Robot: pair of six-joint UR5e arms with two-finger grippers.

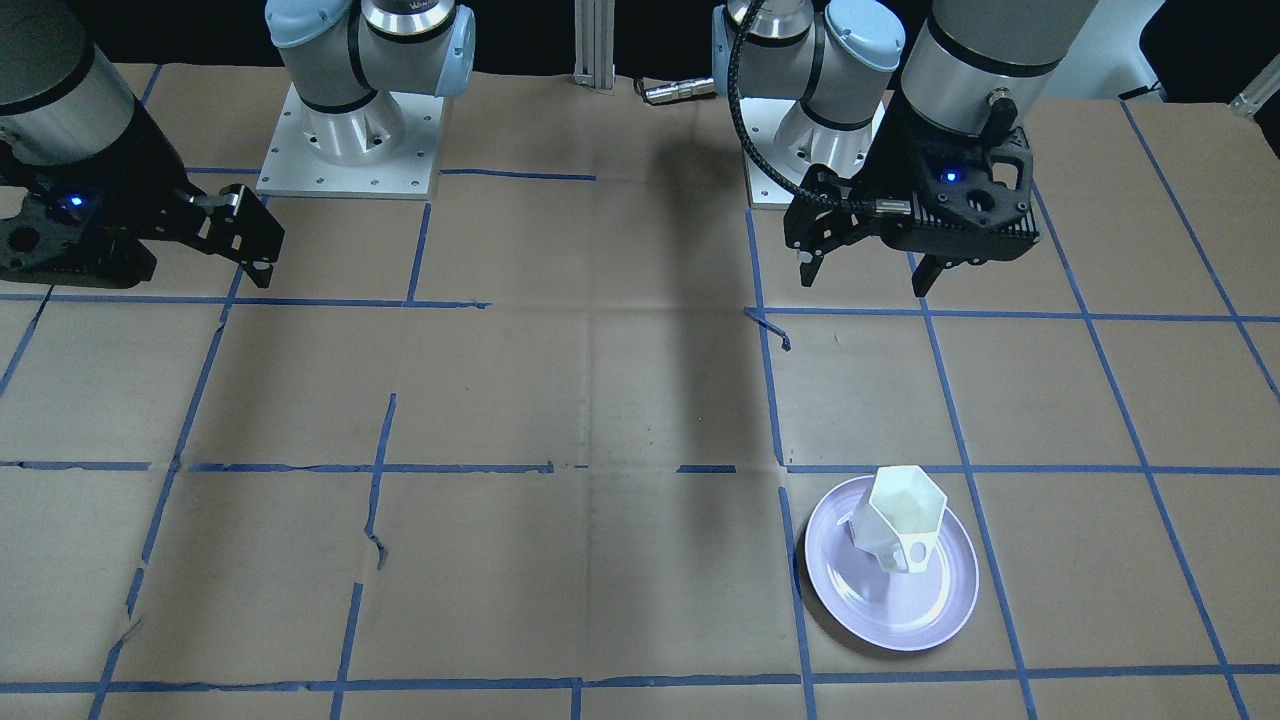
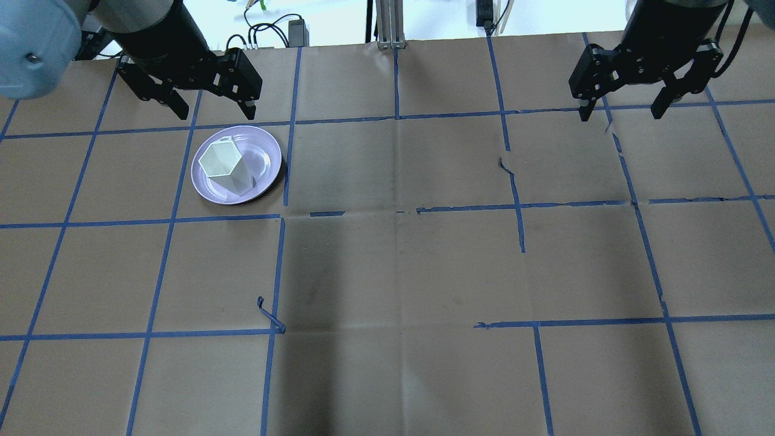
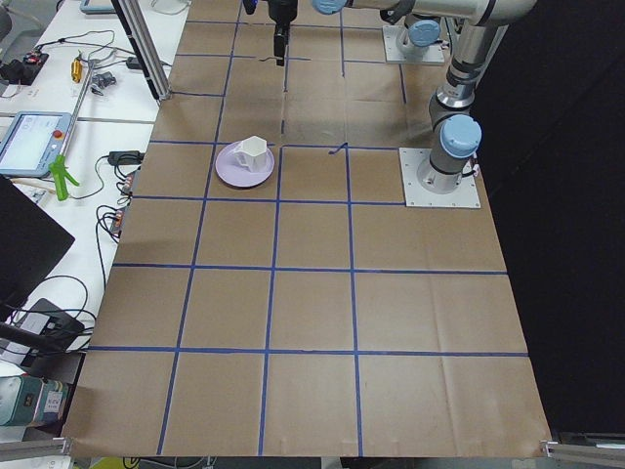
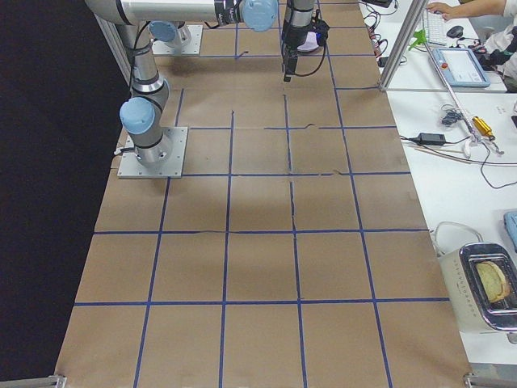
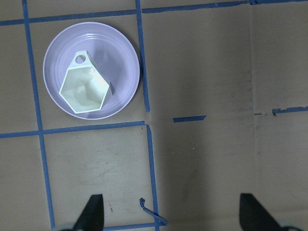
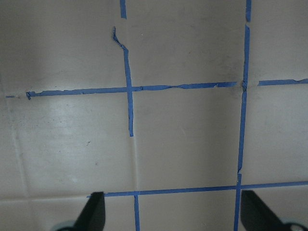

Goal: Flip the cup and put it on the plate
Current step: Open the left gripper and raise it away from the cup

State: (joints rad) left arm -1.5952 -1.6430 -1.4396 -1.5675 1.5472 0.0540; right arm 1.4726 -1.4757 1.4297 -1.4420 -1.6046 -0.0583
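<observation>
Cup (image 1: 897,522) stood mouth-up on the plate (image 1: 905,612), off-centre toward the robot's side, so flip and placement both looked done. Left gripper (image 2: 215,113) hung above the tabletop (image 1: 600,400) just beyond the plate, fingers spread and empty. Right gripper (image 2: 619,114) hung well apart, likewise spread. Apparently only parking the arms was left.

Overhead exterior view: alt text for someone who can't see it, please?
A white faceted cup stands mouth-up on a lavender plate at the left of a brown table gridded with blue tape. The left gripper and right gripper hang open near the far edge, empty.
</observation>
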